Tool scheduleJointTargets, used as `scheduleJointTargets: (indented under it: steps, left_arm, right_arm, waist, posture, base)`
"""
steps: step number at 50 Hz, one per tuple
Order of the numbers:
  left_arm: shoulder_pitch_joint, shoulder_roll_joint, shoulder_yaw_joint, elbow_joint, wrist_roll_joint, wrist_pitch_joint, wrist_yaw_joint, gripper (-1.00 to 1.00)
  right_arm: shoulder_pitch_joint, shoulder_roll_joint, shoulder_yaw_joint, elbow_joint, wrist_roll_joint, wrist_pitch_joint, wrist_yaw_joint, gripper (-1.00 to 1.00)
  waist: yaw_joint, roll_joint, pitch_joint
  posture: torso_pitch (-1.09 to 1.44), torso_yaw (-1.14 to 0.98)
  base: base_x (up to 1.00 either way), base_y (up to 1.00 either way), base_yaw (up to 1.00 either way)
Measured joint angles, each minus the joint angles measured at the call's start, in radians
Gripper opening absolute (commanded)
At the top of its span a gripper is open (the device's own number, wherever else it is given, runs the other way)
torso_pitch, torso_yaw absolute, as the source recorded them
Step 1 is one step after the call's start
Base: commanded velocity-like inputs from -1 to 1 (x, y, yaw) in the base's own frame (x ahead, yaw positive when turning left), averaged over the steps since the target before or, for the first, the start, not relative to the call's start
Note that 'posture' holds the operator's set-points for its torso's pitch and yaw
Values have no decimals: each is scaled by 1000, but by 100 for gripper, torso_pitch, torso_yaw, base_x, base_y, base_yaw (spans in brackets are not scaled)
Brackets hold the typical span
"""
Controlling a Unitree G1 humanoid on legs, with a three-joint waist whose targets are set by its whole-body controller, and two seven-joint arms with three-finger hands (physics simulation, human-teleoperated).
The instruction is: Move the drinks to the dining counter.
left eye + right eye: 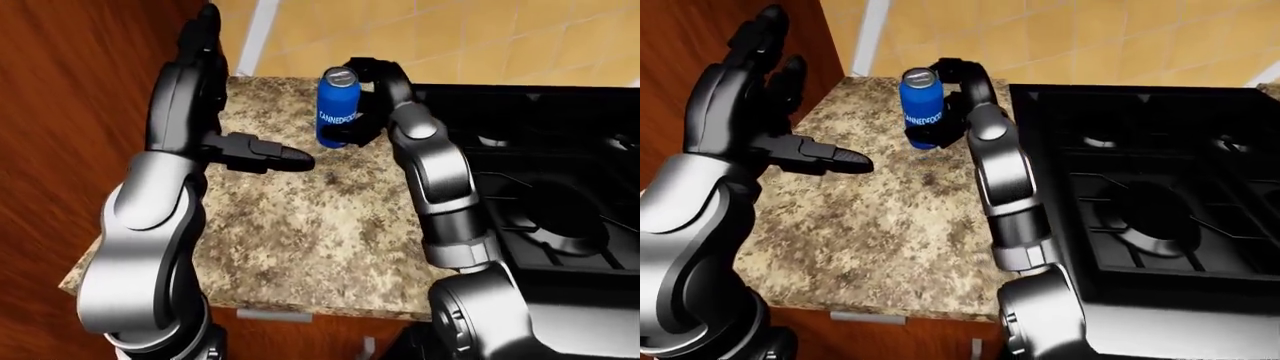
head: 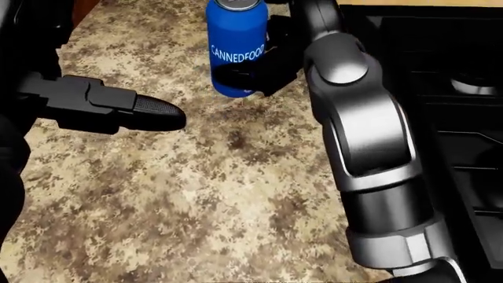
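Right-eye view: blue can [image 1: 922, 105] labelled "CANNEDFOOD", upright and raised just above the speckled granite worktop [image 1: 875, 225], held in the right hand [image 1: 945, 101], whose dark fingers [image 2: 243, 73] wrap round the can's lower body and far side, closed upon it. The can sits near the top of the worktop in this view, just left of the black stove [image 1: 1150, 195] that borders the worktop on the right. The silver right forearm runs from the bottom of the view up along the worktop's right edge to the hand. The left hand [image 1: 755, 97] hovers over the worktop's left part, well apart from the can, spread open and holding nothing: its fingers point upward beside the brown wooden panel [image 1: 680, 37], while one digit [image 1: 825, 157] reaches sideways toward the can without touching it. Tan tiled wall [image 1: 1090, 37] fills the top of the view behind worktop and stove.
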Motion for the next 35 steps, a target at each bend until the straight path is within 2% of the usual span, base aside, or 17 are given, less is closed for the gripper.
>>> scheduleJointTargets:
  steps: [4, 10, 11, 14, 15, 16, 18, 19, 21, 23, 28, 30, 31, 32, 33, 34, 35]
  left_arm:
    - [4, -3, -2, -3, 6, 1, -1, 100]
    - [9, -8, -9, -46, 16, 21, -1, 100]
    - [10, -9, -11, -51, 17, 26, -2, 100]
    - [7, -14, -19, -71, 19, 42, -4, 100]
    - [7, -21, -28, -81, 18, 50, -8, 100]
    - [10, -21, -38, -91, 14, 60, -12, 100]
    - [13, -19, -44, -99, 10, 75, -20, 100]
    - [12, -16, -41, -100, 11, 81, -21, 100]
    - [8, -12, -31, -109, 20, 89, -21, 100]
    - [16, -14, -30, -117, 30, 83, -18, 100]
    - [7, -21, -49, -108, 41, 86, -23, 100]
    - [6, -26, -53, -111, 47, 87, -24, 100]
    - [6, -29, -56, -112, 51, 87, -24, 100]
    - [7, -31, -60, -110, 54, 86, -24, 100]
    - [21, -32, -61, -110, 59, 88, -24, 100]
    - [29, -39, -65, -103, 63, 101, -25, 100]
    - [27, -40, -70, -97, 66, 115, -26, 100]
  right_arm:
    - [3, 2, 9, -38, 9, 48, 12, -100]
    - [22, 0, 8, -112, 12, 84, 17, -100]
    - [27, 0, 8, -124, 12, 94, 17, -100]
    - [33, -3, 6, -142, 11, 116, 16, -100]
    - [42, -10, 0, -155, 9, 123, 15, -100]
    - [51, -13, -8, -166, 6, 136, 13, -100]
    - [55, -16, -16, -170, -4, 161, 7, -100]
    - [53, -16, -15, -172, -7, 168, 5, -100]
    - [52, -12, -9, -195, -10, 170, 3, -100]
    - [55, -9, -2, -219, -6, 166, 8, -100]
    - [60, -11, 4, -258, 3, 186, 25, -100]
    - [63, -14, 3, -273, 5, 194, 30, -100]
    - [65, -16, 1, -283, 5, 200, 31, -100]
    - [69, -16, -2, -296, 5, 204, 32, -100]
    - [85, -8, 2, -302, 6, 208, 33, -100]
    - [104, -9, 9, -301, 10, 218, 37, -100]
    - [113, -9, 15, -291, 13, 232, 42, -100]
  waist:
    - [2, 19, -9]
    - [-19, 13, -4]
    - [-28, 4, -5]
    - [-48, -44, 4]
    - [-64, -40, 12]
    - [-74, -48, 13]
    - [-83, -69, 5]
    - [-81, -72, 0]
    - [-74, -64, -6]
    - [-64, -56, -2]
    - [-42, -53, 38]
    - [-36, -31, 55]
    - [-33, -9, 59]
    - [-30, 9, 58]
    - [-9, -1, 60]
    - [-5, 14, 39]
    - [-8, 40, 16]
  posture:
    - [0, 0]
    - [0, 0]
    - [0, 0]
    - [0, 0]
    - [0, 0]
    - [0, 0]
    - [0, 0]
    - [0, 0]
    - [0, 0]
    - [0, 0]
    - [0, 0]
    - [0, 0]
    - [0, 0]
    - [0, 0]
    - [0, 0]
    - [0, 0]
    - [0, 0]
  base:
    - [-100, 0, 0]
    - [-100, 0, 0]
    - [-100, 0, 0]
    - [-100, 0, 0]
    - [-100, 0, 0]
    - [-100, 0, 0]
    - [-100, 0, 0]
    - [-100, 0, 0]
    - [-100, 0, 0]
    - [-100, 0, 0]
    - [-100, 0, 0]
    - [-100, 0, 0]
    - [-100, 0, 0]
    - [-100, 0, 0]
    - [-100, 0, 0]
    - [-100, 0, 0]
    - [-100, 0, 0]
